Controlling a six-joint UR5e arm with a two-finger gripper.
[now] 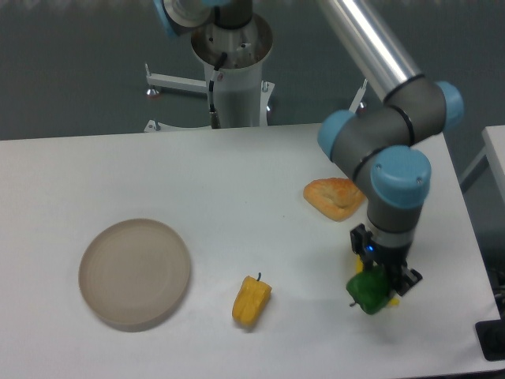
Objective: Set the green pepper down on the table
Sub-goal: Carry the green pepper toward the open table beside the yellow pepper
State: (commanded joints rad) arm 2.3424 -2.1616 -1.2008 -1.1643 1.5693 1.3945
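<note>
Gripper: the gripper points straight down near the right front of the table, fingers closed around the pepper.
Pepper: green, held low in the fingers, well clear of the tabletop; it doesn't touch yet.
Step, as I read it: carrying the pepper over the table, before lowering and letting go.
Risk: the pepper is lumpy, so if released above the surface it may tip and roll; the table's front and right edges are not far off, and a roll that way could carry it over.
Risk: pressing down too far would squash it against the top.
Room: a yellow banana lies right beneath the green pepper. The yellow pepper lies well to the left, the bread behind, the plate far left.
Exit: straight up looks free.
</note>
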